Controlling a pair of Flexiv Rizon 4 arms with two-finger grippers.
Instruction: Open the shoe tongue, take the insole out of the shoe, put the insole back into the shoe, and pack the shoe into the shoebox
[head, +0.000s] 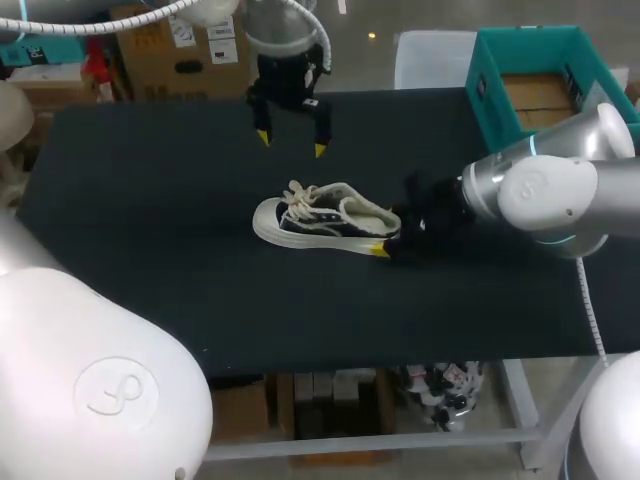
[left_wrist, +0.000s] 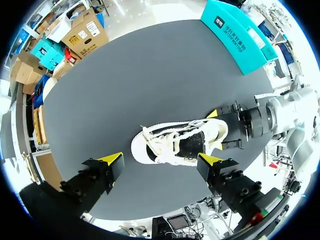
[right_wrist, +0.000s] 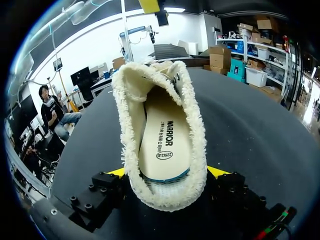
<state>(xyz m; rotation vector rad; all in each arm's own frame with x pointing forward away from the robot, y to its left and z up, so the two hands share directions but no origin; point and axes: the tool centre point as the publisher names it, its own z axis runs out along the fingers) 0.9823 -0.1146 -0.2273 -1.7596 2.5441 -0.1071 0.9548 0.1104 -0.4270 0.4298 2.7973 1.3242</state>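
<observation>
Left gripper (head: 291, 143): fingers spread, holding nothing, hanging over the black tabletop (head: 150, 200) just past the far side of the shoe.

Dark canvas sneaker with white sole and cream fleece lining (head: 318, 222) lies mid-table, upright on its sole. Long axis runs left-right: toe to my left, heel to my right. White laces (head: 300, 195) are bunched loosely over the tongue. From the left wrist the sneaker lies straight ahead of the open fingers, and their gap runs along its length, not across it.

Right gripper (right_wrist: 167, 172): clamped on the heel, one yellow tip on each side of the fleece collar. Looks like it's there to anchor.

Pale insole (right_wrist: 165, 145) is seated flat inside.

Teal open box (head: 490, 100) sits at the far right corner, well apart from the sneaker.

Judgement: the tongue is the left arm's job. It's nearer and free, and needs to drop toward the laces.
</observation>
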